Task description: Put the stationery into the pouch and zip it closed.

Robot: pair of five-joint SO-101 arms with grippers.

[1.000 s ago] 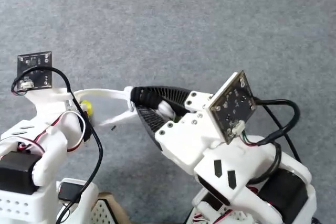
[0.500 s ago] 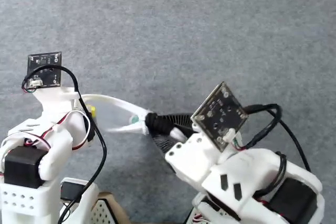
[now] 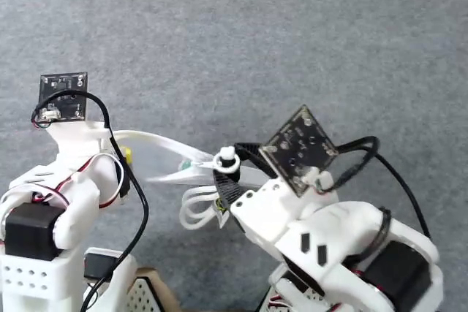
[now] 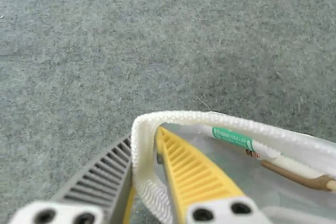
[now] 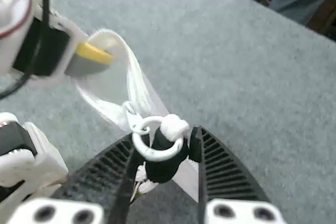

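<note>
Two grippers clench the pouch, left gripper its edge, right gripper its pull; green label unreadable.

Pouch between grippers: left gripper on its 9 o'clock end, right gripper on zip pull at 3 o'clock. Pen inside pouch.

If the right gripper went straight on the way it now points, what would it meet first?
The zipper pull right in front of the right gripper, then the pouch; farther on, probably the left gripper, though depth is unclear.
</note>
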